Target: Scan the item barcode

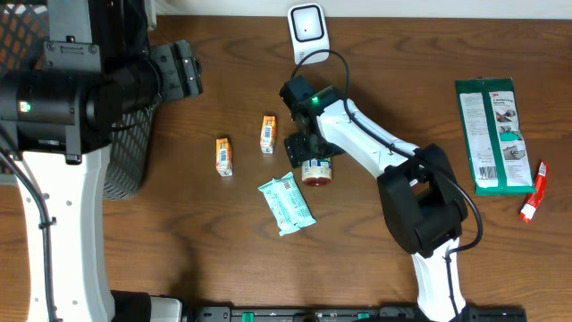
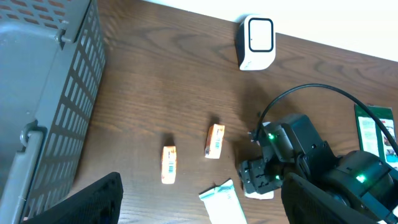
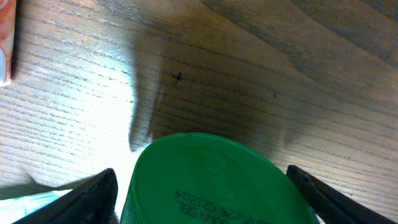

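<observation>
Looking down from the right wrist, the camera caught what the overhead view missed: the jar (image 3: 211, 183) wore a plain green lid stamped with a dark code, upside down and too cropped to read whole. The right hand (image 3: 208, 190) stood spread, one finger on either side of that lid, close to it but with no firm pinch visible. From overhead, the jar sat upright near the middle of the counter (image 1: 206, 259), nearer the robot than the white scanner (image 1: 307, 31) and just beside a pale teal packet (image 1: 287, 204). The overhead and left wrist views together showed the left hand (image 2: 204, 186) plainly: fingers wide apart, holding nothing, high above the counter beside a grey mesh basket (image 2: 56, 93). The counter was dark brown wood grain, with a white strip along its far edge. A small orange carton (image 1: 224, 156) and its twin (image 1: 267, 134) lay left of the jar, each showing a white barcode panel. Far right lay a green card pack (image 1: 490, 134) bearing a red 3M mark, and a red tube (image 1: 534, 192).
</observation>
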Controlling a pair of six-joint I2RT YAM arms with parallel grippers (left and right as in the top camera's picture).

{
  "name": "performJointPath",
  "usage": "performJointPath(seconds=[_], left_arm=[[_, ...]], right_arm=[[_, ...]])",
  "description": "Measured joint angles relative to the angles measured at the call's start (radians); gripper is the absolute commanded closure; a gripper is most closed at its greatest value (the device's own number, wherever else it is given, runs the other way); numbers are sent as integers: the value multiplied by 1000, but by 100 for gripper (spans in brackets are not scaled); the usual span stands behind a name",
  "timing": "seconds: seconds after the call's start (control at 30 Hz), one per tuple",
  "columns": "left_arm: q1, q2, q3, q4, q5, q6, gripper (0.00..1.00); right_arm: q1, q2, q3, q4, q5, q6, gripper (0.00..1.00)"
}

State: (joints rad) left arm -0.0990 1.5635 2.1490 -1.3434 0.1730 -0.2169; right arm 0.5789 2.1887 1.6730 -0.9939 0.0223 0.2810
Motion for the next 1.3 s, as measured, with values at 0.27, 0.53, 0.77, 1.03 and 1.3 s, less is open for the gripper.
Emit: performJointPath(seconds=[0.27, 0.53, 0.77, 1.03, 1.3], left_arm=[[0, 0, 0, 0, 0, 0, 18], [0, 0, 0, 0, 0, 0, 18], [0, 0, 0, 0, 0, 0, 18], [0, 0, 0, 0, 0, 0, 18], [0, 0, 0, 0, 0, 0, 18]], right_arm=[[0, 0, 0, 0, 16, 65, 28], [-1, 0, 0, 32, 45, 63, 25], [-1, 0, 0, 26, 45, 52, 34], [-1, -18, 45, -62, 42, 20, 48], [-1, -115, 64, -111, 41, 12, 48]])
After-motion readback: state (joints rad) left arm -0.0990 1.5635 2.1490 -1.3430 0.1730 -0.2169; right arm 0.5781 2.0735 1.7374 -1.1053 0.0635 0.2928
